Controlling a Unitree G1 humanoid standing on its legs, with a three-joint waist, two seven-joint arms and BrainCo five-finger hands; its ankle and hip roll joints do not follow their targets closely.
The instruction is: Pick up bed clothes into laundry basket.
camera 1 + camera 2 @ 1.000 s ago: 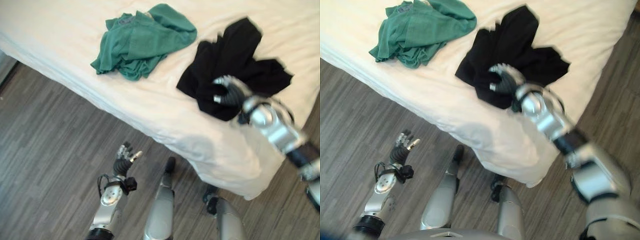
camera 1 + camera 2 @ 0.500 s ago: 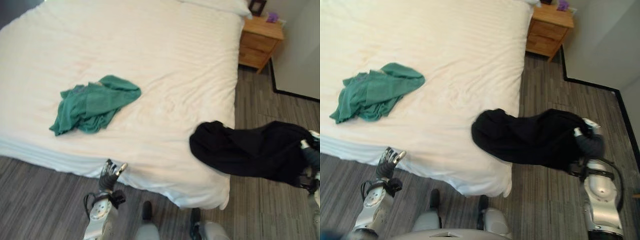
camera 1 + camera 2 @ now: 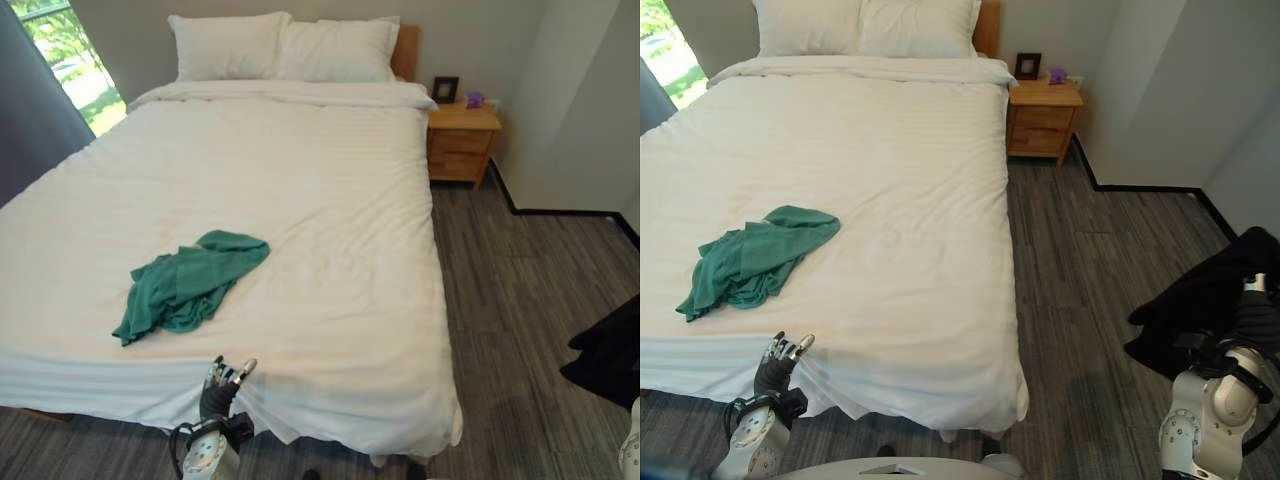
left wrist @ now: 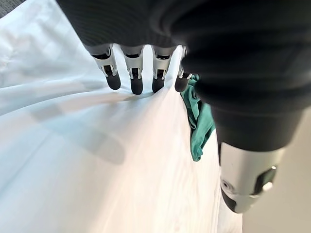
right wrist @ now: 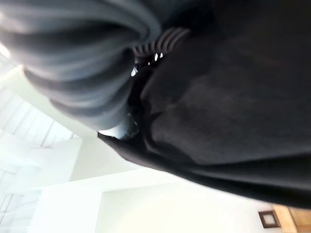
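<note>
Black garment: off the bed, hanging in the air over the floor at the robot's right side, bunched and drooping from the right hand; seen up close in the right wrist view as dark folds draped over the hand.
Right hand: raised beside the bed's foot corner, wrapped in the black cloth; fingers buried in the fabric, so curled or straight cannot be told.
Green garment: crumpled on the bed's near left part, lying flat on the sheet, well apart from the black one; edge also visible past the left fingers in the left wrist view.
Left hand: low at the near edge of the bed, fingers straight and side by side, thumb apart, holding nothing, tips just at the white sheet's edge.
Bed: white striped cover, wide, smooth apart from light creases around the green garment.
Pillows: two, white, side by side at the head.
Nightstand: wooden, with drawers, just beside the bed's far right corner; small dark frame and small purple item on top.
Floor: grey wood planks to the right of the bed.
Window: far left, daylight and green outside.
</note>
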